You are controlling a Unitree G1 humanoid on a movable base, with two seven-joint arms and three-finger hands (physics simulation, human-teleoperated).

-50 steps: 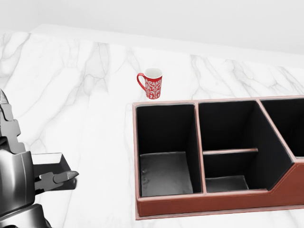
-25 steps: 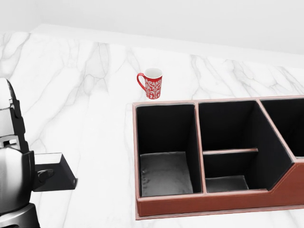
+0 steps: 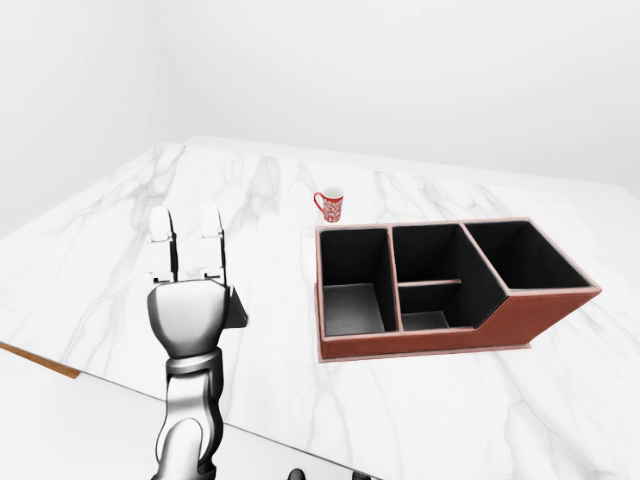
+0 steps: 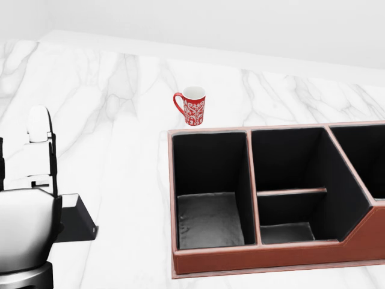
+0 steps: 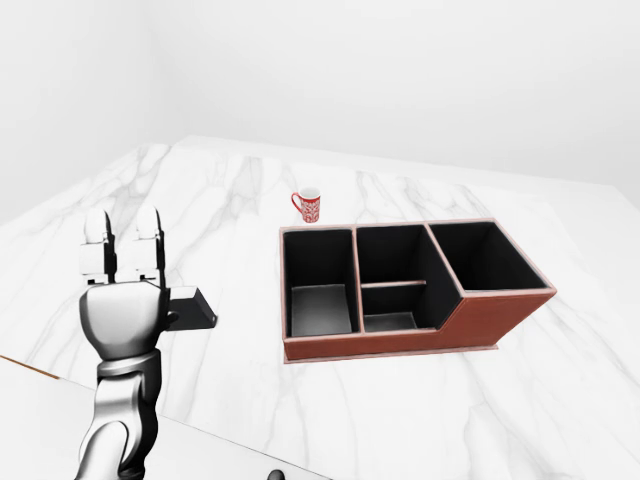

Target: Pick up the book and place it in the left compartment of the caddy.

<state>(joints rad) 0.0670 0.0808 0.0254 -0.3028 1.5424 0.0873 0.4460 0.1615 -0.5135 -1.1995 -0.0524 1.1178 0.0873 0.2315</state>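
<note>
The book (image 3: 234,308) is a dark, flat slab lying on the marble table, left of the caddy; my left hand hides its left part. My left hand (image 3: 187,225) stands upright over the book's left end with its fingers (image 4: 40,124) straight up and spread, open, closed round nothing. The caddy (image 3: 420,226) is brown leather with black lining. Its left compartment (image 3: 352,282) holds nothing. The tips of my right hand just show at the bottom edge of the eye views.
A red and white patterned mug (image 3: 330,204) stands just above the caddy's left top corner. The table's near edge (image 3: 40,361) runs along the bottom left of the eye views. The caddy's middle section is split by a low divider (image 4: 292,192).
My left hand has turned and shifted a little right, its fingers still pointing up. The book, caddy and mug have not moved.
</note>
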